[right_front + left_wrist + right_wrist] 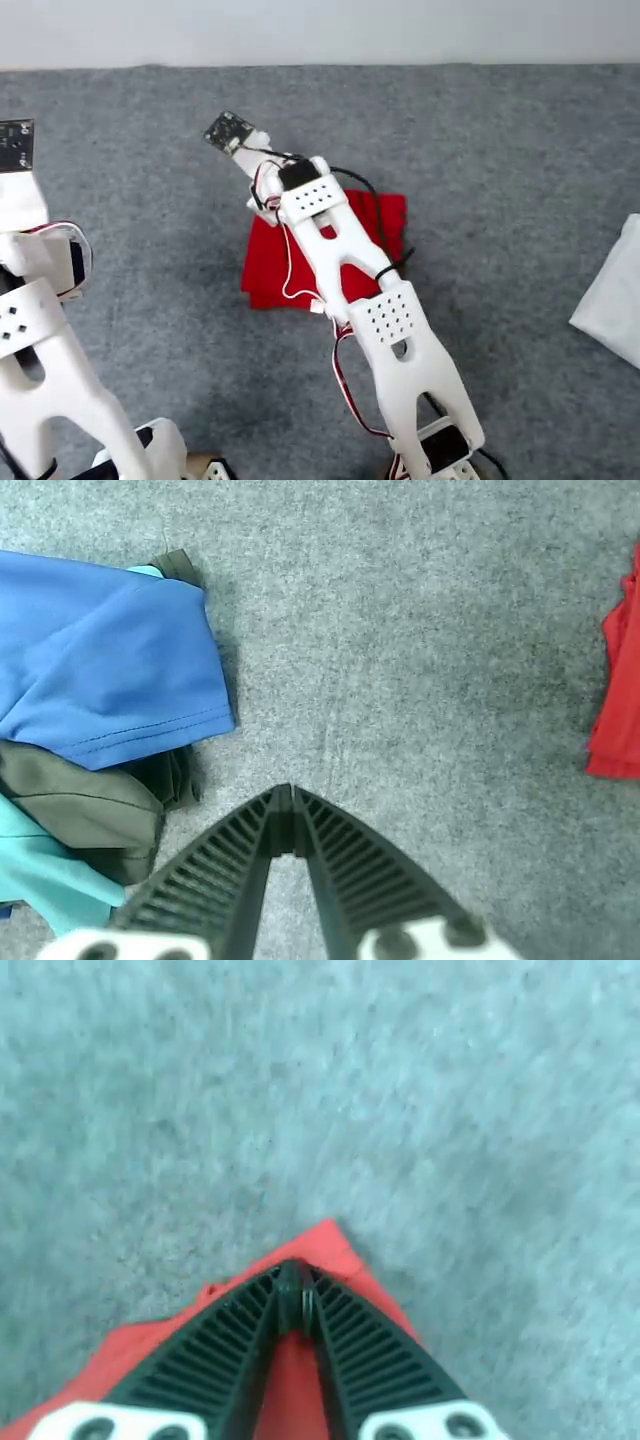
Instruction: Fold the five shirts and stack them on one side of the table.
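The right gripper has its jaws closed tip to tip, directly over a corner of the red shirt. I cannot tell whether any fabric is pinched between them. The left gripper is closed as well, with nothing in it, and it hangs above bare grey table.

The red shirt lies about the middle of the table in a compact, roughly squared shape, partly under the right arm. A loose heap lies beside the left gripper, with a blue shirt on top, a dark shirt below it and a teal shirt lowest. This heap is well apart from the red one. A white shirt lies at the table edge on the right arm's side.

These garments look light, thin and limp. They should sag and bunch when lifted, and they may drag on the rough grey surface rather than slide. Corners, hems and sleeve edges look like the best places to grip, where a closed tip can catch a single layer. A pinch in the middle of a panel would likely gather several layers at once and spoil the fold.
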